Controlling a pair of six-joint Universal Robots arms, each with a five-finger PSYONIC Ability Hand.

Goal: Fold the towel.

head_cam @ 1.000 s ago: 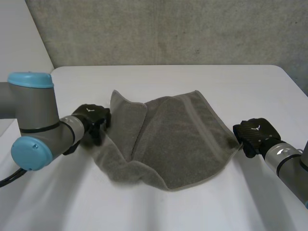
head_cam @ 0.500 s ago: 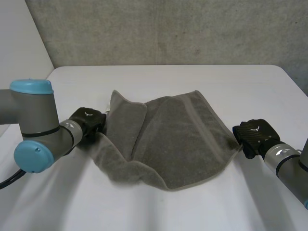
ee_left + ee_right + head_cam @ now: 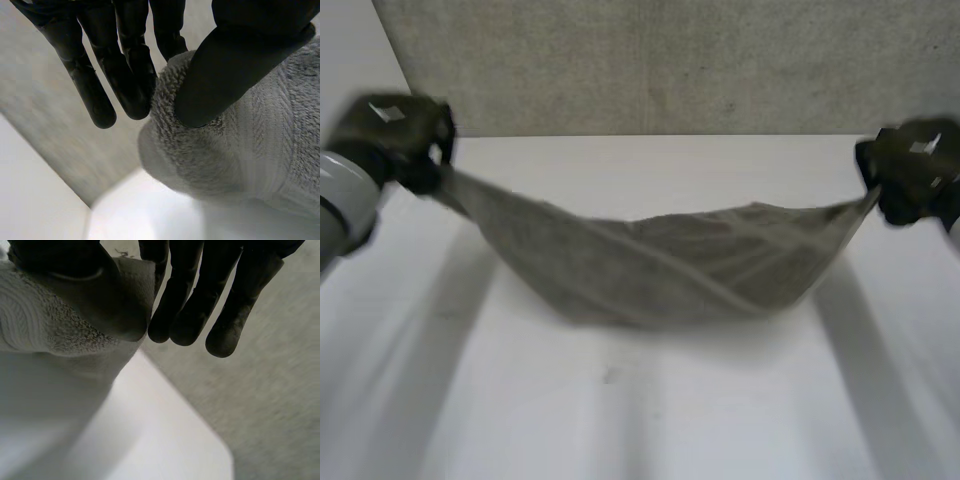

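Observation:
The grey towel (image 3: 660, 265) hangs in a sagging arc above the white table (image 3: 650, 410), stretched between both hands. My left hand (image 3: 390, 135) is raised at the far left and pinches one end of the towel (image 3: 250, 150) between thumb (image 3: 235, 65) and fingers (image 3: 125, 75). My right hand (image 3: 915, 165) is raised at the far right and pinches the other end of the towel (image 3: 45, 330) under its thumb (image 3: 75, 285), with the fingers (image 3: 200, 300) beside it. The towel's middle droops lowest, close to the table.
A grey concrete wall (image 3: 660, 60) stands behind the table's far edge. A white panel (image 3: 350, 60) rises at the far left.
The left hand closed on the towel's left end. Both hands rose and spread apart, lifting the towel off the table into a hanging arc.

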